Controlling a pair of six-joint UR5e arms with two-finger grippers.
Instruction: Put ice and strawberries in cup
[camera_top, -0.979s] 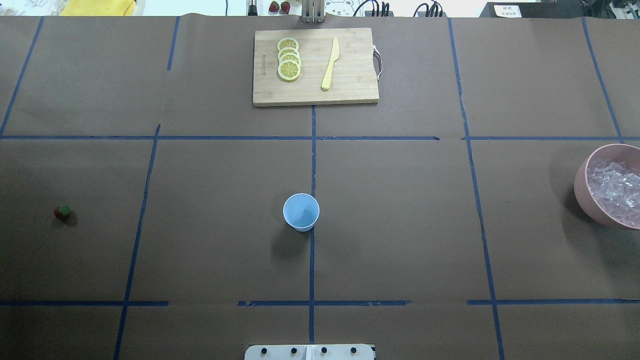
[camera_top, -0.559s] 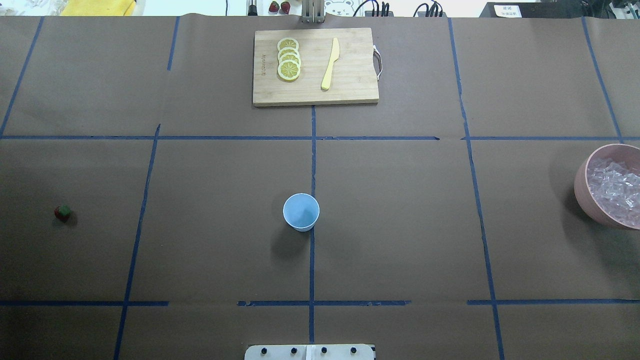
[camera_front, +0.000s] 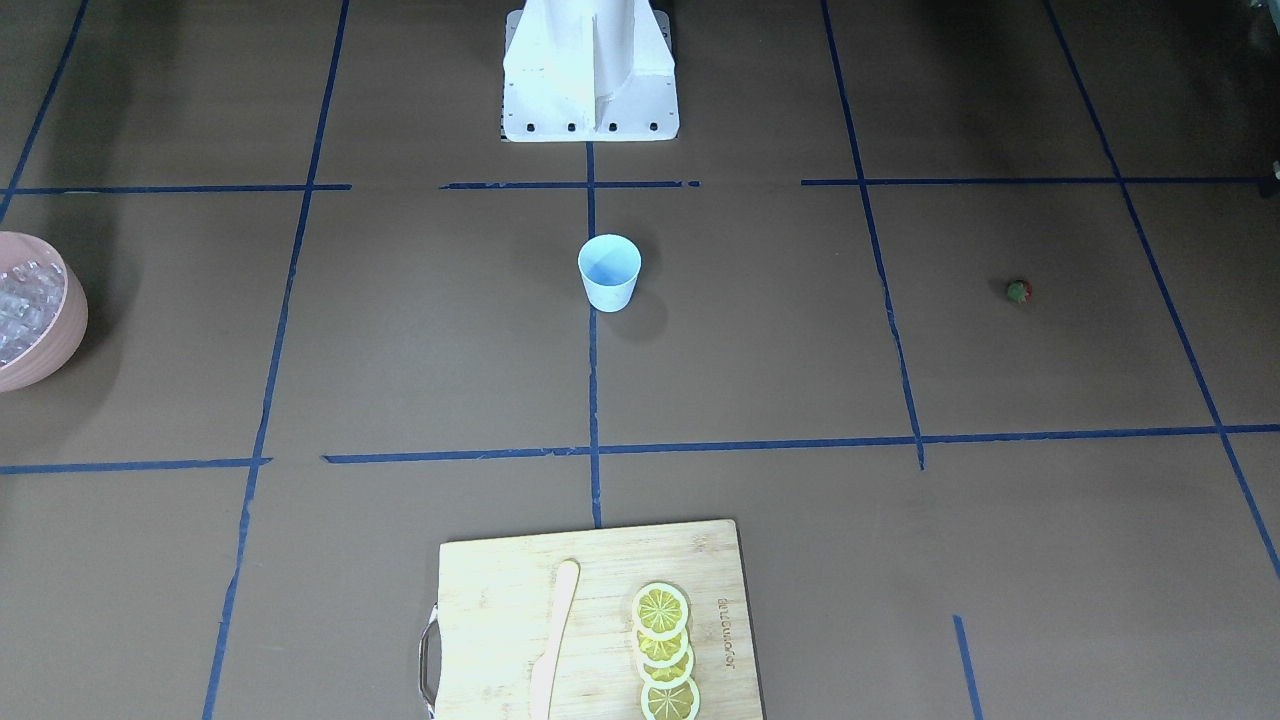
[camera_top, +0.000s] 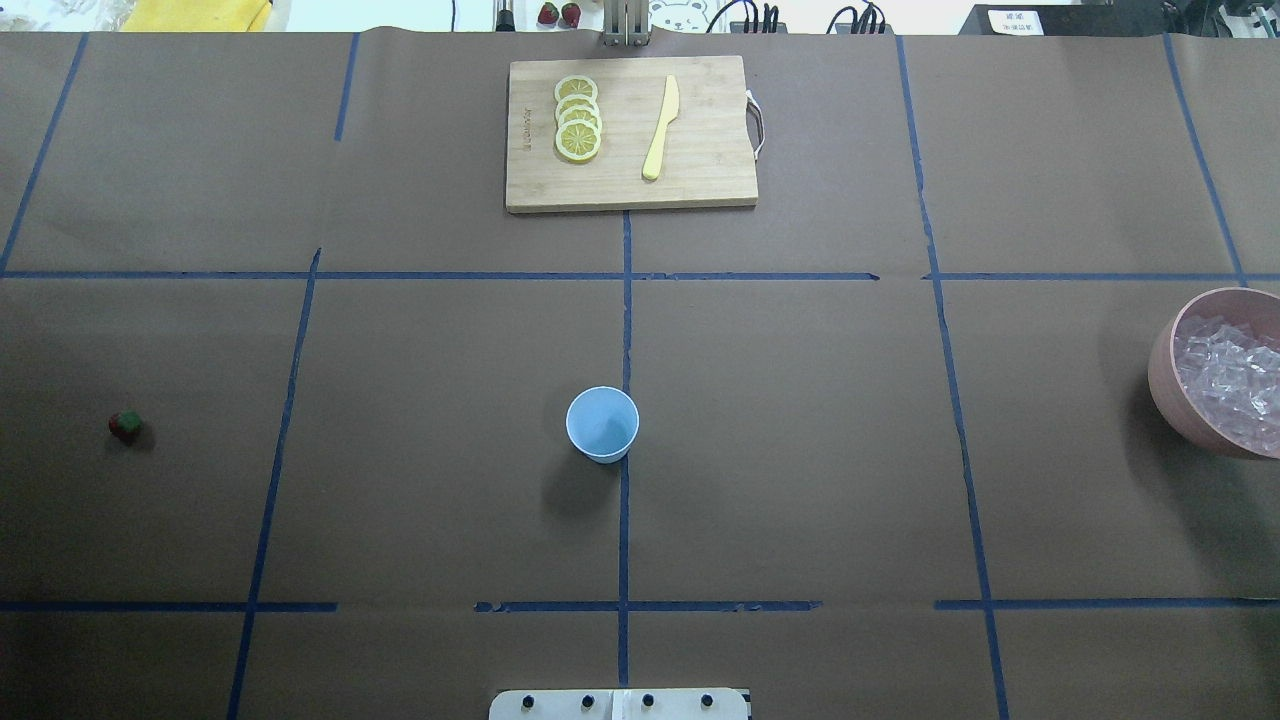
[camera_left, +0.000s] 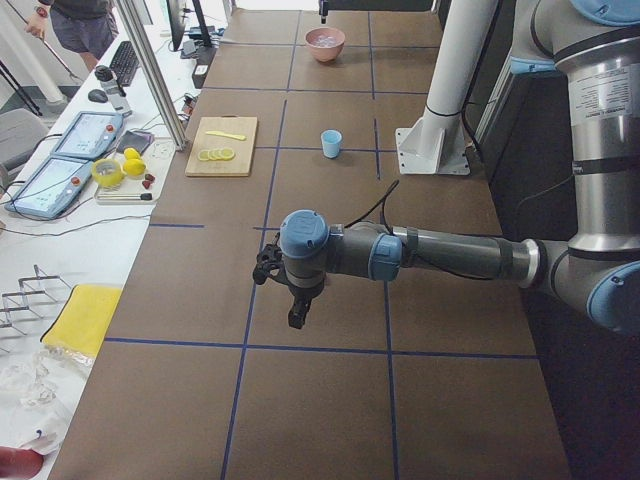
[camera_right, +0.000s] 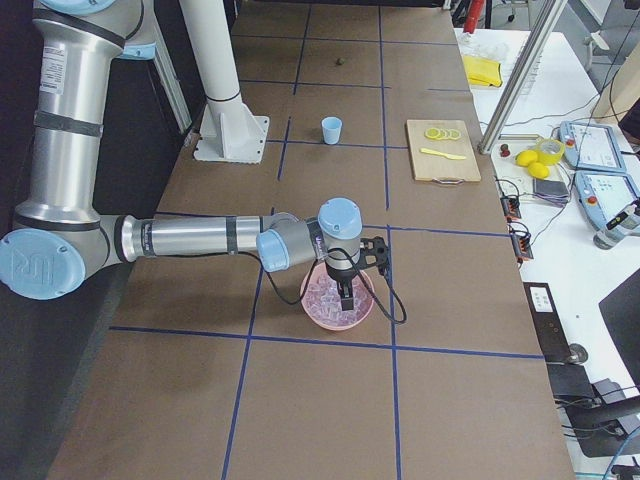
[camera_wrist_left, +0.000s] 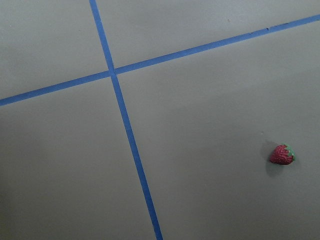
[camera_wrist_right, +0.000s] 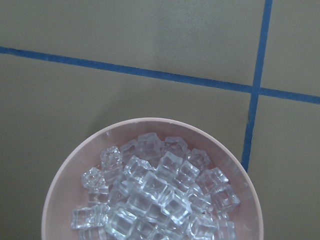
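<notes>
Brown-papered table, cup upright at its middle, empty. Right gripper hangs straight above the ice in the bowl; left gripper is nearer the strawberry, offset sideways. Finger spread: cannot tell for either

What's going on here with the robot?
It is just getting started. The right gripper hangs over the pink bowl of ice, and the left gripper hangs over the table near the little strawberry. The blue cup in the middle is empty, so nothing has gone in yet.
</notes>
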